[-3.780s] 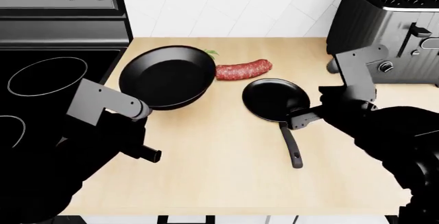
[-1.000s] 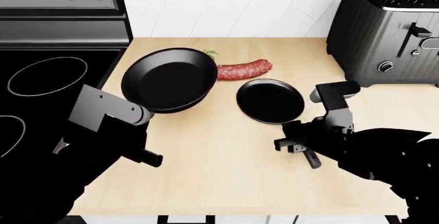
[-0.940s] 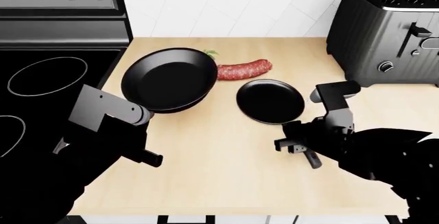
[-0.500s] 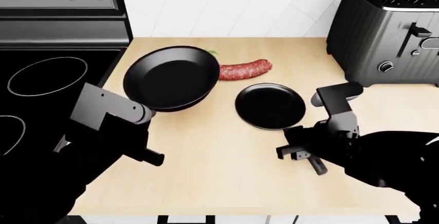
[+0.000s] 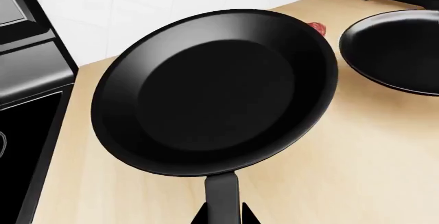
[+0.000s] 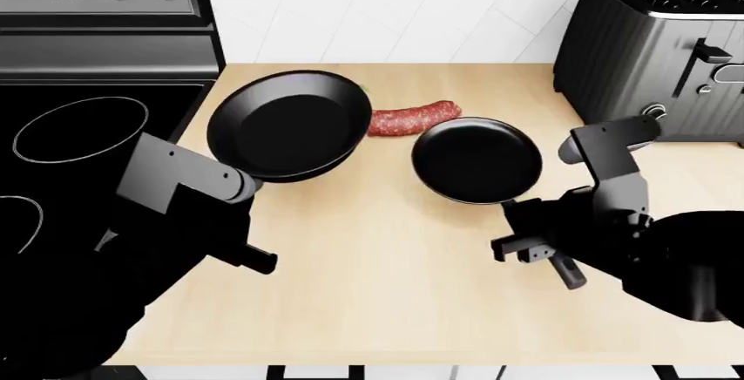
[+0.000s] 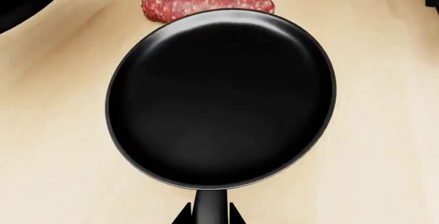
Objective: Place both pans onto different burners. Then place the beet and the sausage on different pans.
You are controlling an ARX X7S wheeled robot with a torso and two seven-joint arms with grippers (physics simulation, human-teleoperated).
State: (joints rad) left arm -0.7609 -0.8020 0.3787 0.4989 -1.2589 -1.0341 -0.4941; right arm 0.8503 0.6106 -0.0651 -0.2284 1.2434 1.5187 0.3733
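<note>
the left gripper (image 5: pixel 222 215) pinched the larger pan (image 6: pixel 284 124) by its handle; the burners (image 6: pixel 79 129) lay toward the frame's left, nearer it than the right gripper (image 7: pixel 208 215), which clamped the smaller pan (image 6: pixel 478 160).

A kitchen: stove (image 6: pixel 82 40) with knobs, wooden counter (image 6: pixel 384 267), toaster (image 6: pixel 657 53), tiled wall.

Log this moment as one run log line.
left gripper: shut on larger pan handle | right gripper: shut on smaller pan handle | sausage: on counter | burners: bare
</note>
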